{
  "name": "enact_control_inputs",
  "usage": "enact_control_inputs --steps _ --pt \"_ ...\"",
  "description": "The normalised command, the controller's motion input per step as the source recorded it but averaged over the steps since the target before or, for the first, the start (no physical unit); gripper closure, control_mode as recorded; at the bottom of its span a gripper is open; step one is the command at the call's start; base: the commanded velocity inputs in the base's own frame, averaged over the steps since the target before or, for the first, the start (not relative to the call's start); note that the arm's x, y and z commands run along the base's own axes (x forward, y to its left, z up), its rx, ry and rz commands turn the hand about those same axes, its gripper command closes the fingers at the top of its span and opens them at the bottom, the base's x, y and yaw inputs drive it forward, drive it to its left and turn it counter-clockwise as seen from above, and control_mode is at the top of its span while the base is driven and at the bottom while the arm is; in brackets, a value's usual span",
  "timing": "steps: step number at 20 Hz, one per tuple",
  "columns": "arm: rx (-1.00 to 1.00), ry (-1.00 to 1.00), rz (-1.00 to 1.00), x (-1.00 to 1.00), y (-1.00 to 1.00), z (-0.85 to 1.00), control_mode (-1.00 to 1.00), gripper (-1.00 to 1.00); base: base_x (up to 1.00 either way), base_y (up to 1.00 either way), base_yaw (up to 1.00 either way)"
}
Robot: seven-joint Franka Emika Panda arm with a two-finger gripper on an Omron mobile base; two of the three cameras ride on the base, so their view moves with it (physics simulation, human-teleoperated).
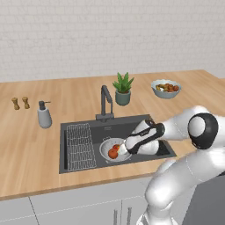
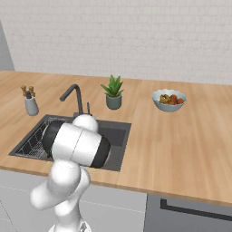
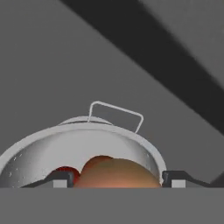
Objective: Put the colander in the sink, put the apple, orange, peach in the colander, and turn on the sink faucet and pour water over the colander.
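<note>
Inside the sink, colander holding orange and apple. Just above the colander, gripper, jaws apart around the peach.

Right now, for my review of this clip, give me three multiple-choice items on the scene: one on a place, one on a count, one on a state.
1. Where does the colander sit?
A. on the counter by the potted plant
B. inside the sink
C. on the wire grid rack

2. How many small wooden shakers stand at the counter's far left?
A. one
B. two
C. four

3. How do the jaws of the gripper stand?
A. apart, either side of a fruit over the colander
B. pressed shut with nothing between them
C. clamped on the sink faucet

Answers: 1 B, the left base view shows it on the basin floor beside the rack; 2 B, a pair stands there; 3 A, the hand view shows the tips wide apart with the orange-brown fruit between.
</note>
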Motion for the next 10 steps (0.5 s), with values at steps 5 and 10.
enact_control_inputs --steps 5,10 --pt "0.0 -0.02 0.04 0.85 0.21 -0.41 -1.0 1.0 0.0 0.0 0.0" --pt "0.0 0.01 0.0 0.7 -0.02 -0.47 -1.0 1.0 0.0 0.0 0.0"
